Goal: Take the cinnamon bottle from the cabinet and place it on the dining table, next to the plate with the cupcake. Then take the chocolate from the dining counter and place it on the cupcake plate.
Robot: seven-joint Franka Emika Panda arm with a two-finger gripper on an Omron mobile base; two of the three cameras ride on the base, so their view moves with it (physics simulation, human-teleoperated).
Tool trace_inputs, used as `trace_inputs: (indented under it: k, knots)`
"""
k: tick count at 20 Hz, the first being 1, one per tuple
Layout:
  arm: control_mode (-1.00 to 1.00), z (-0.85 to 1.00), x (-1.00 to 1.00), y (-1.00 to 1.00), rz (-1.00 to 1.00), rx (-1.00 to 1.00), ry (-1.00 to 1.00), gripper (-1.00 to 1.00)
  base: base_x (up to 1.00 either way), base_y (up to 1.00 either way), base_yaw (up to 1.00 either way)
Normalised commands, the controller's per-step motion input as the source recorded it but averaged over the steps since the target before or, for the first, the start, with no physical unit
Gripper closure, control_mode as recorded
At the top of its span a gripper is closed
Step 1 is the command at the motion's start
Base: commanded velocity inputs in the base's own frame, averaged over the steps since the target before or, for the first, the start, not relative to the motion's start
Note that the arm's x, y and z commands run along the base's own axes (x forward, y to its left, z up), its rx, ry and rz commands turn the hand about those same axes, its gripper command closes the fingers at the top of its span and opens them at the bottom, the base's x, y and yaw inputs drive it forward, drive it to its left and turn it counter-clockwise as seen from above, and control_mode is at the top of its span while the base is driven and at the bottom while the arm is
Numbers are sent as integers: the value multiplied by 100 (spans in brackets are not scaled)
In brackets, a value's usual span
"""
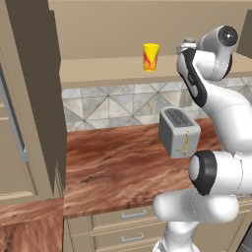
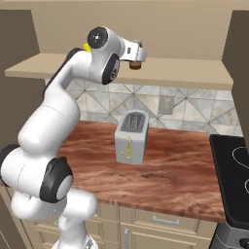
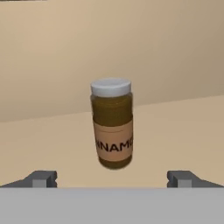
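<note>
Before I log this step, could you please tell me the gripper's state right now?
Gripper: open, holding nothing; its fingertips stand wide apart, short of the upright cinnamon bottle on the cabinet shelf.

The jar (image 3: 112, 124) looked like glossy dark-brown glass with a matt pale lid and a tan paper-like label, standing on a smooth, matt beige shelf (image 3: 175, 131). The table (image 1: 123, 162) showed polished reddish wood grain, the toaster (image 2: 130, 136) brushed grey metal. The arm (image 2: 53, 121) was glossy white plastic.
</note>
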Motion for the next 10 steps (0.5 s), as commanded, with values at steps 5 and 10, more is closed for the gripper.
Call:
trace_inputs:
  k: [5, 10]
  knots:
    - [-100, 0, 45, -8, 0, -1, 0, -100, 0, 0, 0]
    - [-100, 0, 45, 0, 0, 0, 0, -100, 0, 0, 0]
